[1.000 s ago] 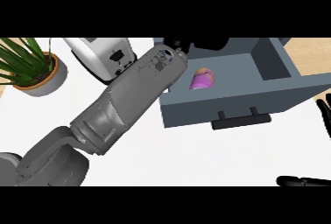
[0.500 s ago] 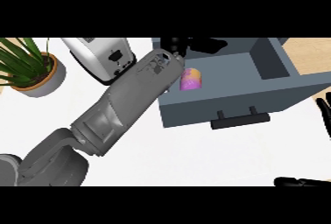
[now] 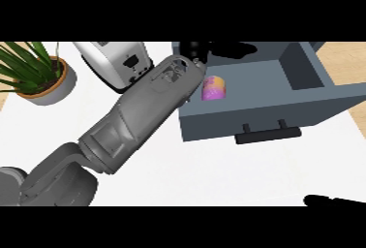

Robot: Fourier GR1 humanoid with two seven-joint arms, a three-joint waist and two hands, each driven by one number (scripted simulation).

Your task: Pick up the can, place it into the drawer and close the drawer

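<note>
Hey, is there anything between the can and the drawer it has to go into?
Nothing visible. The can lies inside the open drawer, near its left wall; the left robot hand is over the drawer's back, apart from the can.

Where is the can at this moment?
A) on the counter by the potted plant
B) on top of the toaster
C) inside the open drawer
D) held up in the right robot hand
C: the can lies within the walls of the pulled-out drawer, near its left side.
</note>
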